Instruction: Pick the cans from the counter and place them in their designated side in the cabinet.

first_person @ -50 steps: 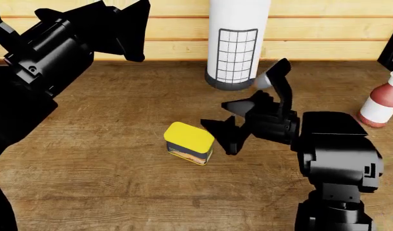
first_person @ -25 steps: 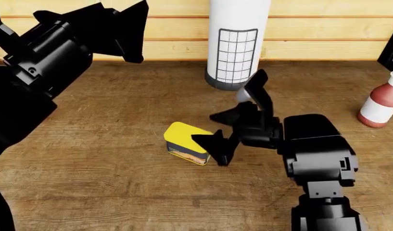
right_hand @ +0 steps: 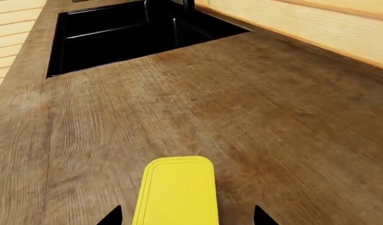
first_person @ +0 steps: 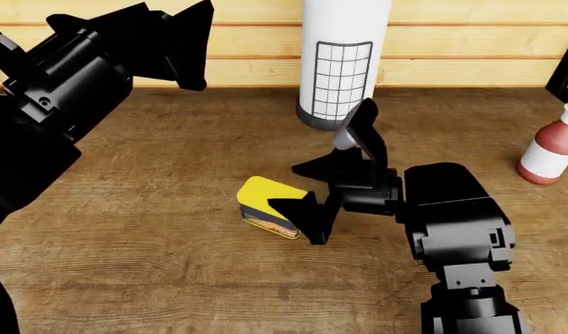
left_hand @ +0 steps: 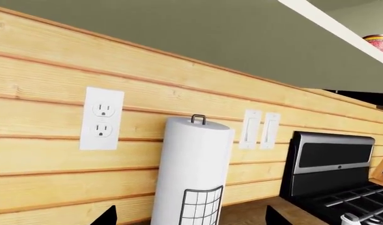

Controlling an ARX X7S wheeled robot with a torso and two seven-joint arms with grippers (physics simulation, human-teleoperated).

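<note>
The yellow-lidded tin (first_person: 270,207) rests on the wood-grain bench (first_person: 172,209), in front of the paper towel roll (first_person: 344,59). The right end effector (first_person: 310,190) is released, its fingers straddling the tin's near end. The left end effector (first_person: 172,42) is raised and released.

light: even, bright; shadows: faint on counter (first_person: 172,229); focus: sharp; glare: none

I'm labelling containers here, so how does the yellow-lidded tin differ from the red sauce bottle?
The yellow-lidded tin is squat and boxy with rounded corners; the red sauce bottle is taller, narrowing to a white cap. The tin lies mid-counter by the right gripper; the bottle stands clear at the right edge. Both rest on the wooden counter.
</note>
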